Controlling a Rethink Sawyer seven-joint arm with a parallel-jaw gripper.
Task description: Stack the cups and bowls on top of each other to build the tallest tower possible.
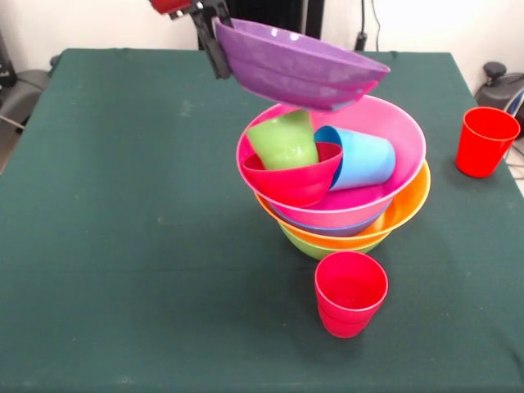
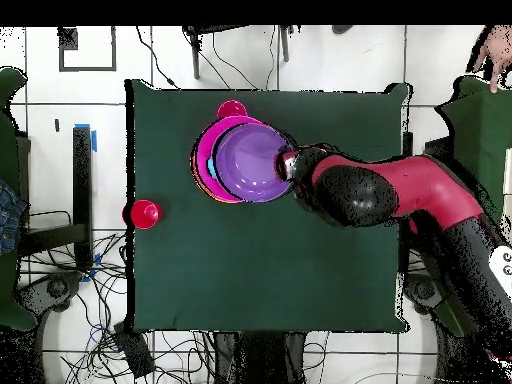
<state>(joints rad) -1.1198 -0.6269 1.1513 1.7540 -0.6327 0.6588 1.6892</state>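
**Purple bowl hangs over the tower**

On the left of the front view, the green surface (image 1: pixel 123 205) lies bare. At the top edge, the gripper (image 1: pixel 214 37) comes down into the picture and pinches the near-left rim of the purple bowl (image 1: pixel 299 64), its dark fingers (image 1: pixel 218 53) clamped on the edge. The bowl is tilted, its right side dipping lower, and it sits in the air just above the tower (image 1: pixel 344 221) without clearly touching it.

Now the tower itself: a lime green bowl (image 1: pixel 315 246) at the bottom, the orange bowl (image 1: pixel 405 205) on it, a sliver of blue rim (image 1: pixel 327 230) above that, and the wide pink bowl (image 1: pixel 393 131) on top. Inside the pink bowl, the small red bowl (image 1: pixel 295 176) leans on the left, the lime green cup (image 1: pixel 285 141) stands in it, and the sky blue cup (image 1: pixel 360 160) lies on its side to the right.

In front of the tower, one red cup (image 1: pixel 350 293) stands upright on the surface. Far right, well apart, the second red cup (image 1: pixel 485 141) stands near the edge.

From overhead, the purple bowl (image 2: pixel 250 162) covers most of the pink bowl (image 2: pixel 203 160), and a person's hand (image 2: pixel 495 55) shows at the top right.
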